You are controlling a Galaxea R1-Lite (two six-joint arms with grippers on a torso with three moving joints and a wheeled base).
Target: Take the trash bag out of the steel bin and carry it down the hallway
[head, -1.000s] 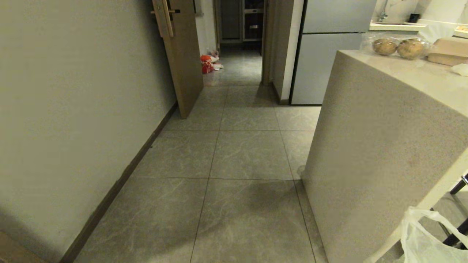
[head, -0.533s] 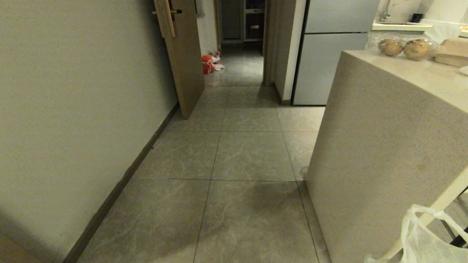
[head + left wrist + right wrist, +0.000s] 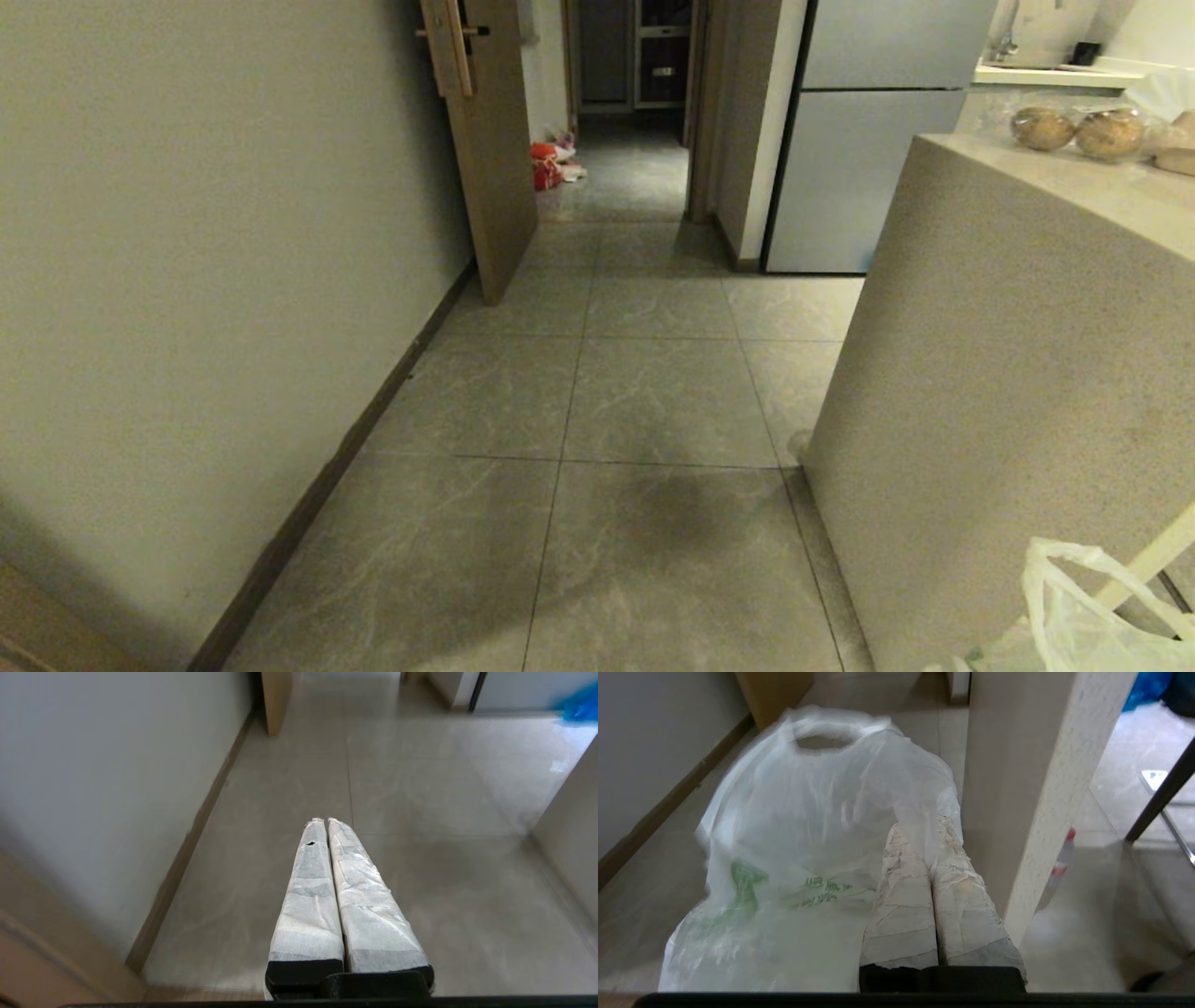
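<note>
On the far left ran the plain off-white wall (image 3: 187,233) with its dark baseboard, and beside it the hallway of large grey marbled floor tiles (image 3: 653,401) stretched ahead past a brown wooden door (image 3: 490,140) standing ajar; a small red-orange bag (image 3: 546,166) lay on the floor far down the passage. The left claw (image 3: 325,821), its white-wrapped fingers pressed together on nothing, pointed over bare tile. Further right stood a pale grey refrigerator (image 3: 868,140), then the speckled beige stone counter (image 3: 1008,373) with round brown produce in clear wrap (image 3: 1074,131) on top. At the lower right, the thin translucent whitish plastic trash bag with green printing (image 3: 808,858) hung from the right claw (image 3: 924,828), whose taped fingers were closed on a fold of its film; the bag lay mostly to the inner side of that claw, slack and drooping, its handle loop out ahead of the fingertips. The right arm alone bore it, and the counter's corner sat just beside the bag on the outer side, which I judged the thing to clear when driving on. The steel bin appeared in no view, the head view cut off most of the bag, and its contents could not be made out
</note>
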